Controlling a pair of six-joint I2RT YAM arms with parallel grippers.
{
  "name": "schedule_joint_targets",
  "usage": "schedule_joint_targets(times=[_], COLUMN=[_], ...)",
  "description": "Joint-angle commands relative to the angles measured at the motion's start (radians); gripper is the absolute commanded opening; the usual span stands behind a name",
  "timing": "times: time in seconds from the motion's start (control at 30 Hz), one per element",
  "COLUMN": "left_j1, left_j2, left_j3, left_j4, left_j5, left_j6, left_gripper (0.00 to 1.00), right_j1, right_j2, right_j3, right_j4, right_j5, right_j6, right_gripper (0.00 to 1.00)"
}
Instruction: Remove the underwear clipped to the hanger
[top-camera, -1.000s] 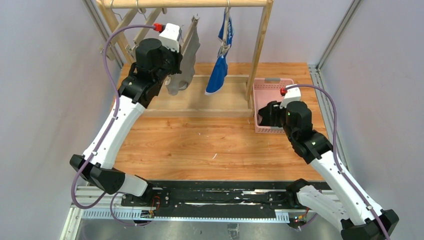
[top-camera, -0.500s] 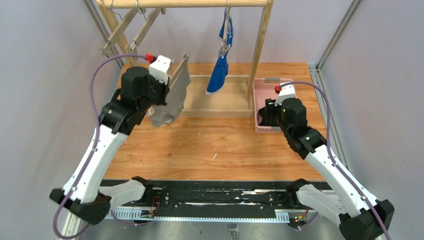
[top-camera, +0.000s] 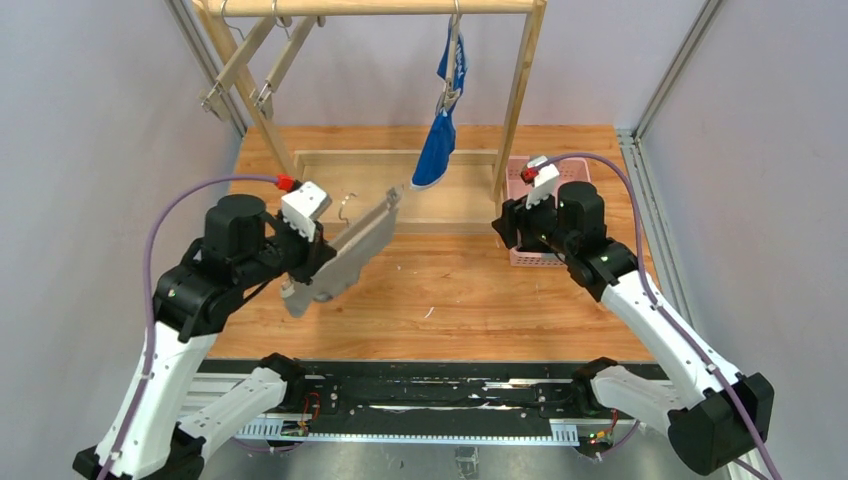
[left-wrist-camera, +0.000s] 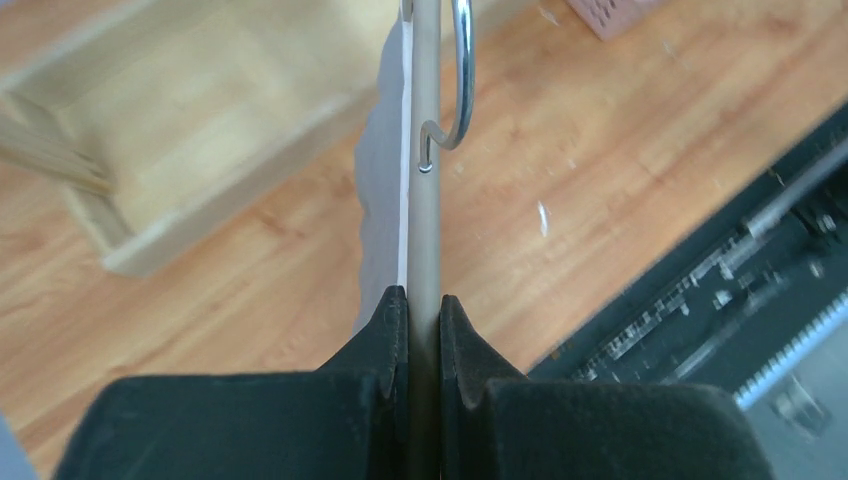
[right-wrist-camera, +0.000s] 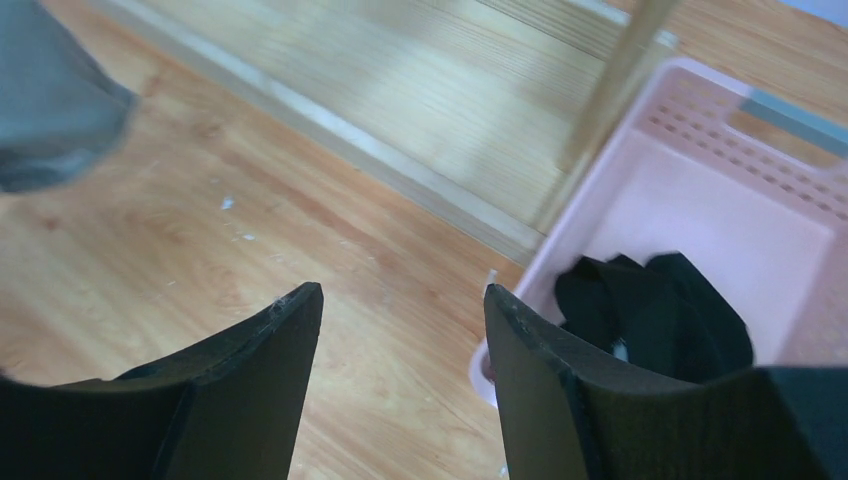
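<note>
The left gripper (left-wrist-camera: 424, 305) is clamped tight on the wooden hanger (left-wrist-camera: 427, 200), with the grey briefs (left-wrist-camera: 380, 220) clipped to it just ahead of its jaws. The right gripper (right-wrist-camera: 400, 300) gapes empty, the black briefs (right-wrist-camera: 650, 310) in the pink basket (right-wrist-camera: 700, 130) beside it. Tugging the cloth could twist the hanger from that thin pinch.

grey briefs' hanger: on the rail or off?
Off. The left pincer grips the wooden hanger above the table, hook free; the grey briefs hang from it, well clear of the rail.
</note>
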Motion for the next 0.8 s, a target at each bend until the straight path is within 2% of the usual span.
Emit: schedule_joint_targets(times=[0.0,0.23,0.33,0.4,0.5,0.6,0.77], left_j1=[-0.005,-0.005,-0.005,-0.004,-0.005,-0.005,-0.005], left_j2=[0.054,0.107,0.121,0.125,0.13,0.144,0.177], left_j3=[-0.047,-0.081,-0.064,-0.043,-0.022,-0.007,0.013], left_j4=[-0.086,-0.074,-0.055,-0.046,-0.022,0.006,0.009], left_j5=[0.196,0.403,0.544,0.587,0.654,0.72,0.737], left_j6=[0.021,0.124,0.159,0.174,0.181,0.173,0.165], left_gripper=[0.0,0.0,0.0,0.0,0.0,0.0,0.0], right_j1=[-0.062,-0.174,-0.175,-0.175,-0.173,-0.166,-0.158], right_j2=[-0.041,-0.117,-0.107,-0.096,-0.084,-0.084,-0.084], right_j3=[0.022,-0.001,0.007,0.005,0.005,0.014,0.017], right_j4=[0.033,0.13,0.186,0.258,0.346,0.34,0.327], right_j5=[-0.35,-0.856,-0.988,-1.06,-1.118,-1.116,-1.108], right_j6=[-0.06,0.0,0.04,0.094,0.181,0.187,0.187], right_gripper=[0.62,0.62,0.62,0.62,0.63,0.63,0.63])
